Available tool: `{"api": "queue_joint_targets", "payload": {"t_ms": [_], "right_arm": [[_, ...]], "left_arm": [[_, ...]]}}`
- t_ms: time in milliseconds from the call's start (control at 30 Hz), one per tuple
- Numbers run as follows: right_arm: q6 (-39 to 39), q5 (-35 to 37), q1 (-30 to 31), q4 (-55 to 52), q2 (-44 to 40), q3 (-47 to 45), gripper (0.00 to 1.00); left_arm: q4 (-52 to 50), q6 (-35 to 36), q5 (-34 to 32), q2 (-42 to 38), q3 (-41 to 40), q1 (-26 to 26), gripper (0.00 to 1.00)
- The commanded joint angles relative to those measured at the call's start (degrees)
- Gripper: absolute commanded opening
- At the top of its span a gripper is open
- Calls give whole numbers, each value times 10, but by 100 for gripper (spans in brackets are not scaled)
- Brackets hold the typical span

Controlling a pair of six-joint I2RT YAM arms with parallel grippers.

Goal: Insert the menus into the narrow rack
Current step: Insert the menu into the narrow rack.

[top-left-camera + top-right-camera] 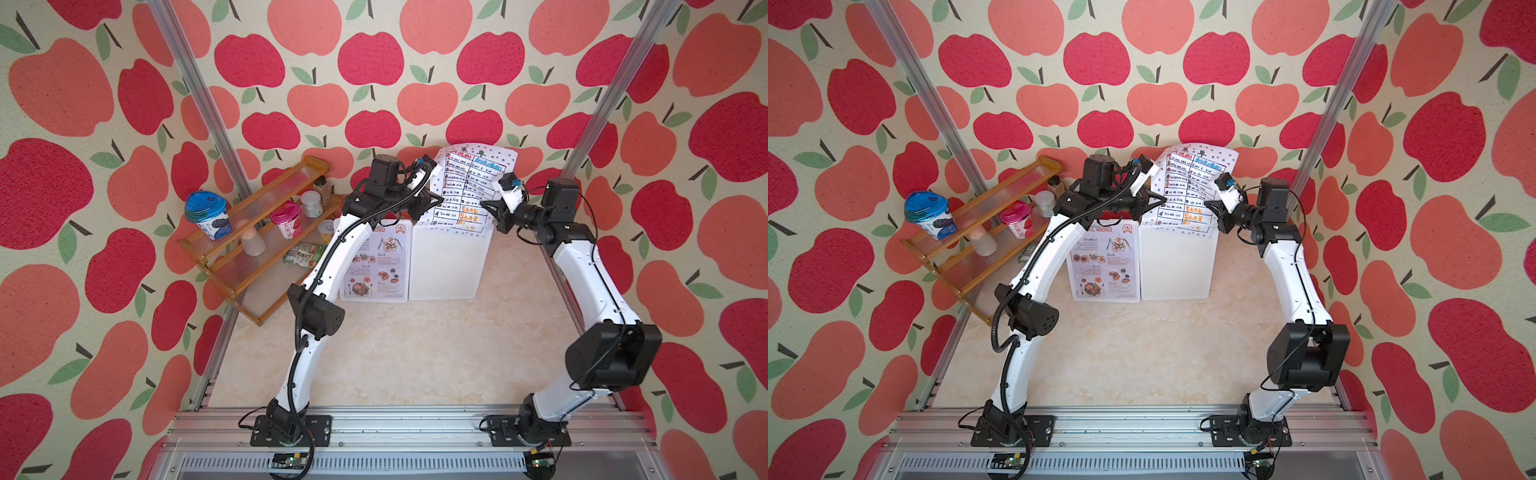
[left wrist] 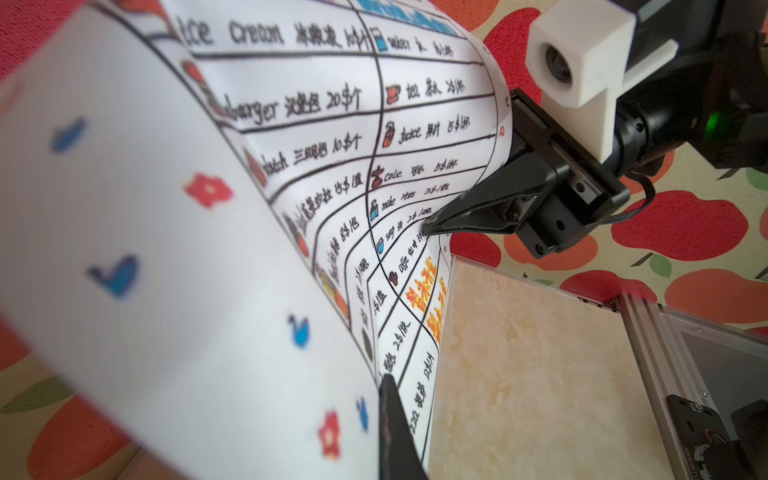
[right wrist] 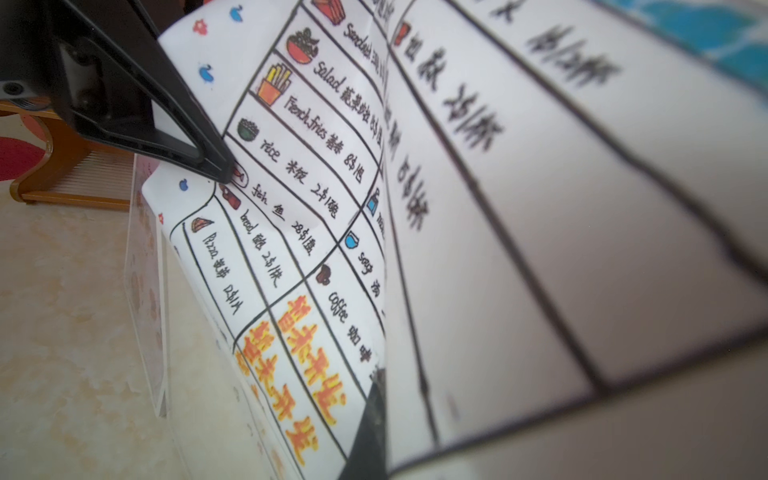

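The menu with the black-lined table and orange text hangs bowed above the clear narrow rack, its lower edge at the rack's right-hand slot. My left gripper is shut on its left edge. My right gripper is shut on its right edge. The sheet fills both wrist views and hides one finger of each gripper. The menu with the red heading and food photos stands in the rack's left-hand slot.
A stepped wooden shelf stands left of the rack with a blue-lidded cup, a pink cup, small jars and a packet. Aluminium posts rise at the back corners. The patterned walls close in on three sides.
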Motion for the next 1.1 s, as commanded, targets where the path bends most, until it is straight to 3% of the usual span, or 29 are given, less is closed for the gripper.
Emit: {"api": "queue_joint_targets", "payload": {"t_ms": [0, 500, 700, 767, 967, 1067], "right_arm": [[-2, 29, 3, -4, -19, -9, 1], [1, 56, 6, -5, -32, -20, 1], [-6, 54, 8, -3, -35, -27, 1], [-11, 53, 8, -6, -35, -26, 1], [-19, 41, 9, 1, -35, -32, 1], [-24, 33, 9, 8, -38, -40, 0]], "left_arm": [[-22, -7, -6, -19, -7, -5, 0], [-51, -9, -18, -22, -14, -6, 0], [-31, -6, -33, -53, -85, -7, 0], [-30, -4, -40, -58, -92, -7, 6], [-16, 10, -65, -59, -88, -6, 41], [6, 13, -60, -51, -75, -2, 49]]}}
